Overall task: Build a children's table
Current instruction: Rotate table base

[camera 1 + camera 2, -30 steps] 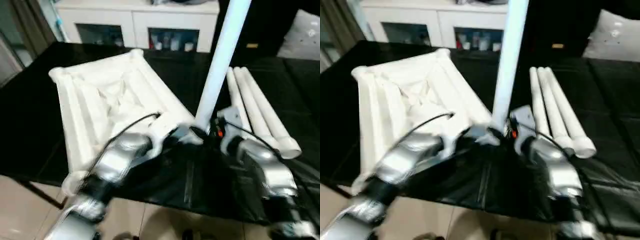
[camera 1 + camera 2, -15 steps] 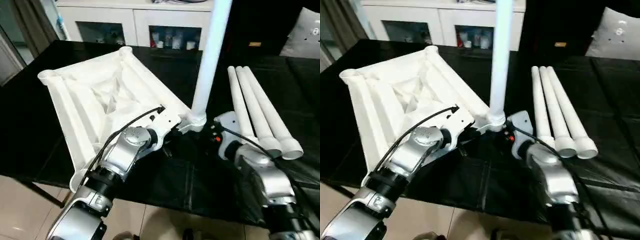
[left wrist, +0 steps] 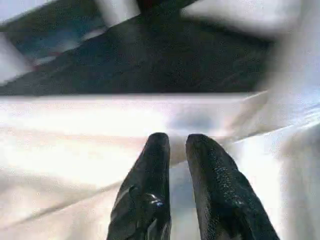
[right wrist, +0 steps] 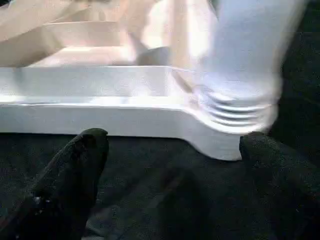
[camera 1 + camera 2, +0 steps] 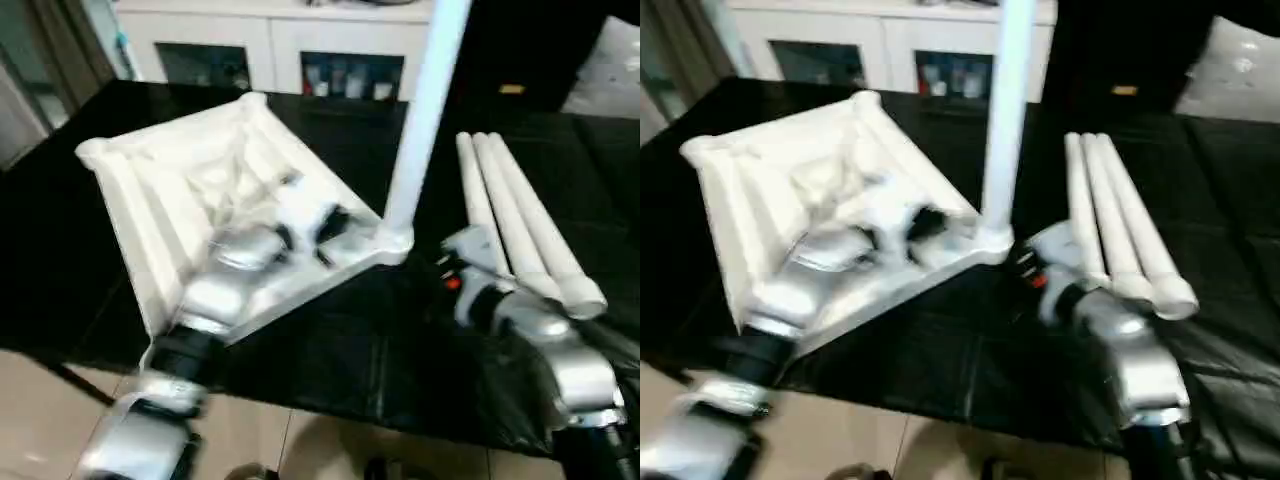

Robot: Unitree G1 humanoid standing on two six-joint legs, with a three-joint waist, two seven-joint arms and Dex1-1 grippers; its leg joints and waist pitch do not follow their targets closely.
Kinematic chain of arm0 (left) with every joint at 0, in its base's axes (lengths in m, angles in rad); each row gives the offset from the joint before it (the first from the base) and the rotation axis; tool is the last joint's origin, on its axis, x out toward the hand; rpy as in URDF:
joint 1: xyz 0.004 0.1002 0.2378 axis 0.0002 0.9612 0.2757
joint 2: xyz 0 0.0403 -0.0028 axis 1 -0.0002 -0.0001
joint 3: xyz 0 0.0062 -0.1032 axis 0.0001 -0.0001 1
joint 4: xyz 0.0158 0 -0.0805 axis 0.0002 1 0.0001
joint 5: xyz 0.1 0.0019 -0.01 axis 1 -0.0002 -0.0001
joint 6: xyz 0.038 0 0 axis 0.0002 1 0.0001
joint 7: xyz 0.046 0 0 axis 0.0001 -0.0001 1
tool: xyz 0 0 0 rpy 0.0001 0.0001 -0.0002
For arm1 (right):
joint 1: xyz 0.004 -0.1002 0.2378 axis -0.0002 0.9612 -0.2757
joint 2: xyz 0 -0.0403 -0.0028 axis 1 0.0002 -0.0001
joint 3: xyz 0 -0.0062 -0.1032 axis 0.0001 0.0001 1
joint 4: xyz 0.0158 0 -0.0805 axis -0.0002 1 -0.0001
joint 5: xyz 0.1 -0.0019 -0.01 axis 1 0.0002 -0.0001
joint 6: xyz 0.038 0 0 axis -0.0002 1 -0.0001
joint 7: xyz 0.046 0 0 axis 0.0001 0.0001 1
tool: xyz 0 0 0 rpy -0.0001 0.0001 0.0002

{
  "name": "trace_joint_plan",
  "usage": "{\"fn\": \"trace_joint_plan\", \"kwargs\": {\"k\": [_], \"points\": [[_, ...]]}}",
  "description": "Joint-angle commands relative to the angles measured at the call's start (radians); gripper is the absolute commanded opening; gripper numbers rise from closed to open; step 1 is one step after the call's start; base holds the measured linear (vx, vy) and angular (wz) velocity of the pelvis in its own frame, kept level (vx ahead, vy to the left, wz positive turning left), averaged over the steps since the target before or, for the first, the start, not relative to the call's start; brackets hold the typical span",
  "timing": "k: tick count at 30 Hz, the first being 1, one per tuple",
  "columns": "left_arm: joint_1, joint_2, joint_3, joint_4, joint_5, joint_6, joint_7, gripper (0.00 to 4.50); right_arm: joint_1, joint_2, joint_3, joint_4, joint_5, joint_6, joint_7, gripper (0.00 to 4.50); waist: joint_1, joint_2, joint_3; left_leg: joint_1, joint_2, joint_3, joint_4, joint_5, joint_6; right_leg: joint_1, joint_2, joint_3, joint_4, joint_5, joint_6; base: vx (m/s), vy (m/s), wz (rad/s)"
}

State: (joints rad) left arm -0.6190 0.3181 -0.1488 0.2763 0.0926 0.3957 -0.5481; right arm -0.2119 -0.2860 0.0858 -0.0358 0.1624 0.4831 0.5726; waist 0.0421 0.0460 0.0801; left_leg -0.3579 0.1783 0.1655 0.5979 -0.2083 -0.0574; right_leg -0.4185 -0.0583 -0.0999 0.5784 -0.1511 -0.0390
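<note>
The black surface (image 5: 330,350) carries your children's table (image 5: 180,190), upside down, one leg (image 5: 420,110) standing in its right-hand corner socket; three spare legs (image 5: 520,215) lie beside. It looks light, stiff and slick, so grip ribs or rim. Left fingers (image 3: 155,165) sit narrow over the underside, holding nothing; right fingers (image 4: 85,155) stand wide, empty.

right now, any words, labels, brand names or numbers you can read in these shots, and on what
None can be read.
The white table top, its upright leg and the three loose legs show no print.
The black work surface shows none either.
Small items behind the cabinet glass may carry labels, but they are too small and blurred to read.
A red spot near the right gripper bears no readable sign.
</note>
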Motion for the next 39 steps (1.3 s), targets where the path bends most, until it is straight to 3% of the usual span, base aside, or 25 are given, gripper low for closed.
{"fn": "trace_joint_plan", "kwargs": {"k": [1,2,3,4,5,6,7,10,11,13,18,25,26,31,39], "points": [[0.024,0.119,0.002,-0.035,0.116,0.057,0.015,0.79,-0.011,0.019,0.037,-0.009,-0.014,0.012,-0.009,4.47,0.007,-0.012,-0.071,-0.007,0.038,-0.021,-0.062,-0.072,0.107,0.069,-0.077,0.048,-0.069,-0.337,-0.100,0.000,0.000,0.00],[0.033,0.159,0.003,-0.042,0.144,0.073,0.018,0.79,-0.014,0.025,0.047,-0.004,-0.018,0.009,-0.009,4.47,-0.004,-0.007,-0.068,-0.009,0.037,-0.021,-0.064,-0.076,0.100,0.069,-0.075,0.048,-0.067,-0.326,-0.100,0.000,0.000,0.00],[0.039,0.182,0.006,-0.047,0.160,0.085,0.021,0.79,-0.016,0.029,0.054,-0.001,-0.020,0.006,-0.011,4.47,-0.005,-0.005,-0.068,-0.003,0.038,-0.020,-0.063,-0.085,0.095,0.065,-0.075,0.049,-0.071,-0.334,-0.101,0.000,0.000,0.00],[0.051,0.222,0.011,-0.054,0.182,0.106,0.026,0.79,-0.020,0.033,0.064,0.002,-0.022,0.009,-0.013,4.47,-0.005,-0.002,-0.067,0.002,0.039,-0.018,-0.062,-0.091,0.088,0.063,-0.077,0.052,-0.073,-0.329,-0.114,0.000,0.000,0.00],[0.051,0.222,0.011,-0.054,0.182,0.106,0.026,0.79,-0.020,0.033,0.064,0.002,-0.022,0.009,-0.013,4.47,0.000,-0.006,-0.066,0.006,0.044,-0.019,-0.065,-0.091,0.083,0.060,-0.079,0.055,-0.067,-0.313,-0.131,0.000,0.000,0.00],[0.061,0.257,0.017,-0.058,0.202,0.125,0.034,0.79,-0.024,0.036,0.074,0.007,-0.024,0.012,-0.013,4.47,0.004,-0.001,-0.067,0.009,0.048,-0.019,-0.066,-0.094,0.078,0.057,-0.079,0.057,-0.063,-0.289,-0.147,0.000,0.000,0.00],[0.072,0.285,0.021,-0.063,0.220,0.147,0.041,0.79,-0.027,0.037,0.081,0.011,-0.027,0.014,-0.014,4.47,0.004,-0.007,-0.066,0.006,0.048,-0.019,-0.067,-0.091,0.080,0.059,-0.079,0.058,-0.062,-0.273,-0.153,0.000,0.000,0.00],[0.105,0.361,0.013,-0.068,0.259,0.205,0.052,0.79,-0.042,0.039,0.100,0.034,-0.041,0.019,-0.021,4.47,0.008,-0.005,-0.066,0.003,0.047,-0.020,-0.069,-0.091,0.072,0.062,-0.083,0.062,-0.051,-0.218,-0.178,0.000,0.000,0.00],[0.123,0.379,0.005,-0.062,0.259,0.204,0.037,0.79,-0.051,0.042,0.105,0.049,-0.053,0.021,-0.025,4.47,0.008,-0.012,-0.064,0.005,0.045,-0.018,-0.070,-0.100,0.069,0.062,-0.084,0.062,-0.056,-0.233,-0.177,0.000,0.000,0.00],[0.138,0.374,0.001,-0.054,0.242,0.204,0.024,0.79,-0.058,0.045,0.110,0.061,-0.061,0.021,-0.027,4.47,0.011,-0.010,-0.062,0.005,0.043,-0.017,-0.070,-0.110,0.063,0.062,-0.088,0.064,-0.060,-0.263,-0.177,0.000,0.000,0.00],[0.182,0.403,-0.059,-0.046,0.292,0.232,-0.031,0.79,-0.076,0.044,0.121,0.103,-0.081,0.025,-0.052,4.47,0.013,-0.009,-0.062,0.004,0.044,-0.019,-0.072,-0.125,0.050,0.063,-0.090,0.066,-0.063,-0.291,-0.158,0.000,0.000,0.00],[0.236,0.430,-0.128,-0.123,0.231,0.245,-0.189,0.79,-0.116,0.076,0.112,0.204,-0.091,-0.028,-0.076,4.47,0.006,-0.009,-0.062,0.002,0.045,-0.022,-0.074,-0.133,0.047,0.064,-0.092,0.067,-0.060,-0.280,-0.182,0.000,0.000,0.00],[0.244,0.435,-0.137,-0.139,0.219,0.235,-0.222,0.79,-0.127,0.082,0.108,0.229,-0.093,-0.038,-0.085,4.47,0.005,-0.007,-0.064,0.007,0.045,-0.020,-0.072,-0.135,0.045,0.062,-0.094,0.067,-0.062,-0.282,-0.187,0.000,0.000,0.00],[0.282,0.433,-0.154,-0.246,0.104,0.167,-0.384,0.79,-0.177,0.099,0.079,0.317,-0.105,-0.064,-0.141,4.47,0.005,-0.008,-0.064,0.010,0.045,-0.017,-0.073,-0.141,0.037,0.063,-0.090,0.068,-0.060,-0.279,-0.196,0.000,0.000,0.00],[0.267,0.344,-0.219,-0.312,-0.029,0.066,-0.545,0.79,-0.228,0.078,0.047,0.397,-0.121,-0.100,-0.172,4.47,0.015,-0.012,-0.073,0.007,0.043,-0.012,-0.070,-0.108,0.031,0.071,-0.091,0.070,-0.051,-0.240,-0.200,0.000,0.000,0.00]]}}
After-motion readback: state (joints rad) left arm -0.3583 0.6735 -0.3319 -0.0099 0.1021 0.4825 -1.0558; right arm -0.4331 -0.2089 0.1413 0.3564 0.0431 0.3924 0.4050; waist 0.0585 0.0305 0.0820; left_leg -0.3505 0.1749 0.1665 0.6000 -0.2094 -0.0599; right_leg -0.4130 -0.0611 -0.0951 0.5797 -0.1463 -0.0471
